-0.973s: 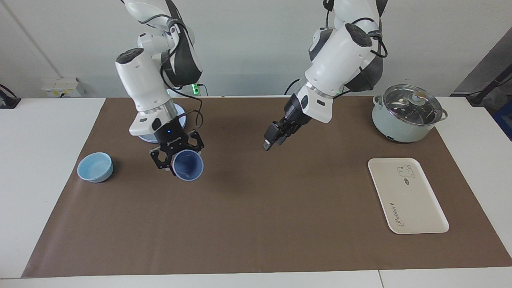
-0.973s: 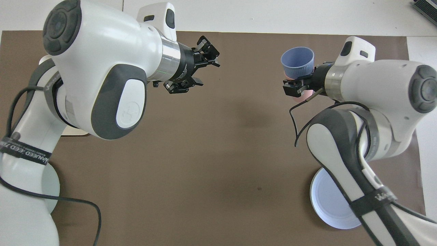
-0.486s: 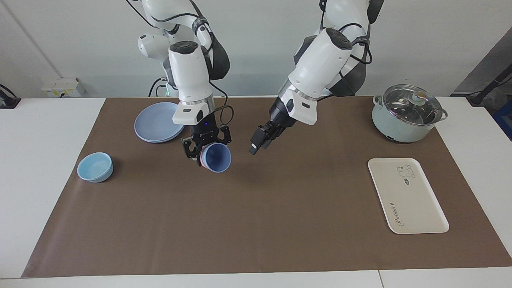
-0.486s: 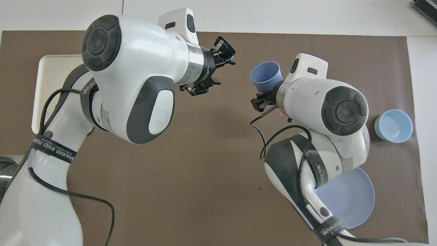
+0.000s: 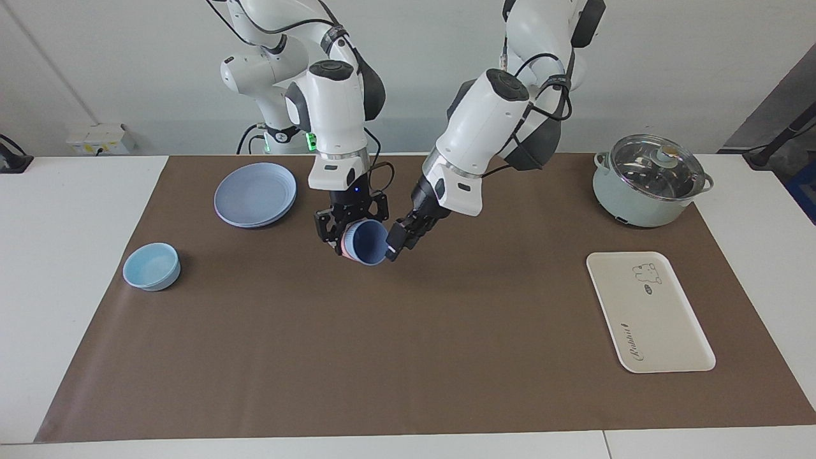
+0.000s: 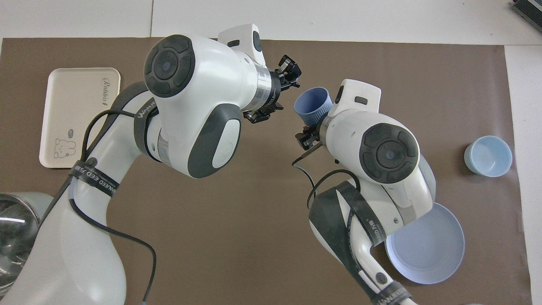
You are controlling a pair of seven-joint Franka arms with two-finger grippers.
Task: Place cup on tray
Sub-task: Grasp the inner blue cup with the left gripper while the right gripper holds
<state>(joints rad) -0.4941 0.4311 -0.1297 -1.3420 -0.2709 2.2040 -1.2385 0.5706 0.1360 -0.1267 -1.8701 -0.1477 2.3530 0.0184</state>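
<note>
blue plate (image 5: 255,193), light-blue bowl (image 5: 152,266), lidded pot (image 5: 647,180)

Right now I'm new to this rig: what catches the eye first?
The two hands meeting in the air over the mat's middle: the right hand holds the cup on its side, and the left hand is at its rim. The tray lies bare toward the left arm's end.

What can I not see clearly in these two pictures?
- Pot: in the overhead view it is cut off by the picture's edge and partly covered by the left arm.
- Plate: in the overhead view it is partly under the right arm.
- Pink thing at the cup: in the facing view only a sliver shows. The cup and the right gripper hide the rest.
</note>
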